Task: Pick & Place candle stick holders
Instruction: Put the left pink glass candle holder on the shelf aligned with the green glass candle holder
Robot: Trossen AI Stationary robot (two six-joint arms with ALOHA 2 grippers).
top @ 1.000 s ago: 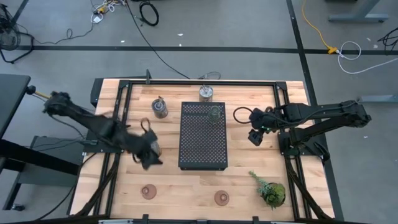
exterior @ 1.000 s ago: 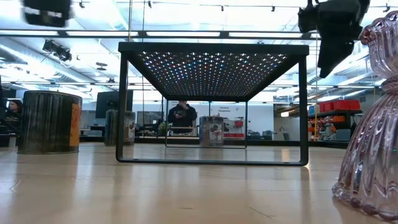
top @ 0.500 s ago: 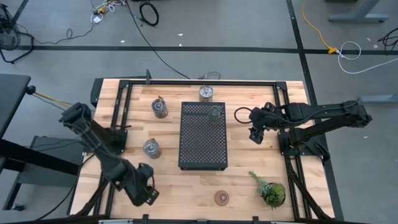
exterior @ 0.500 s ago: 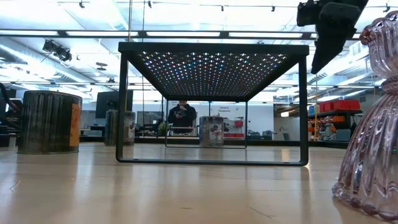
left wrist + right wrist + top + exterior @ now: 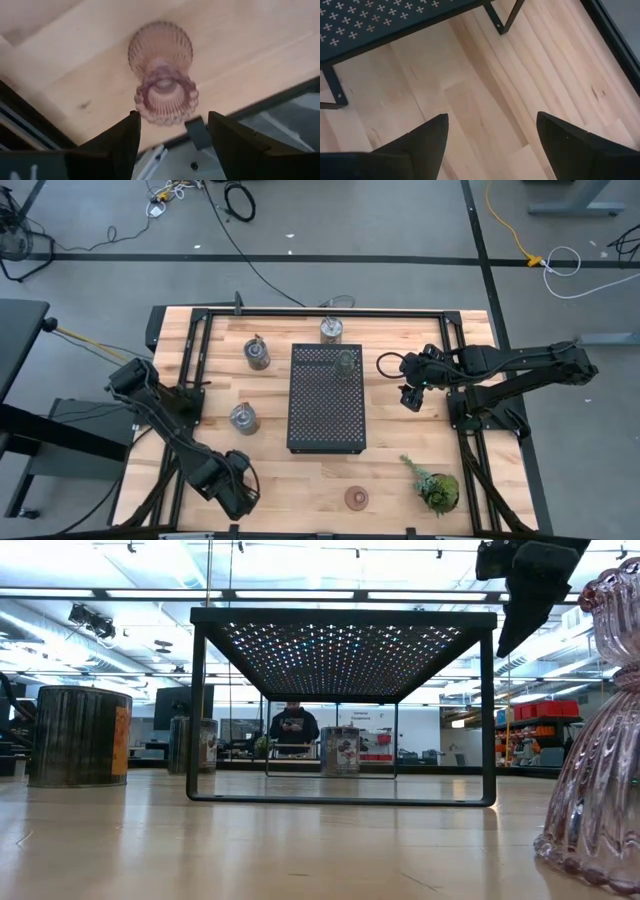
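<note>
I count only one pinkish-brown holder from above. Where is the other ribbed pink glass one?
The ribbed pink glass holder stands at the table's front-left edge, hidden in the high view beneath the left gripper, whose open fingers frame it in the left wrist view.

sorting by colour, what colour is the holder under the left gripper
Pinkish, ribbed glass holder; the left wrist view shows it best.

worktop (image 5: 400,470): pale wooden planks, edged by a black frame
tray (image 5: 326,420): black perforated rectangle on thin legs, at the centre
plant sprig (image 5: 436,487): leafy green, near right corner
person (image 5: 293,726): standing far behind, seen under the tray
</note>
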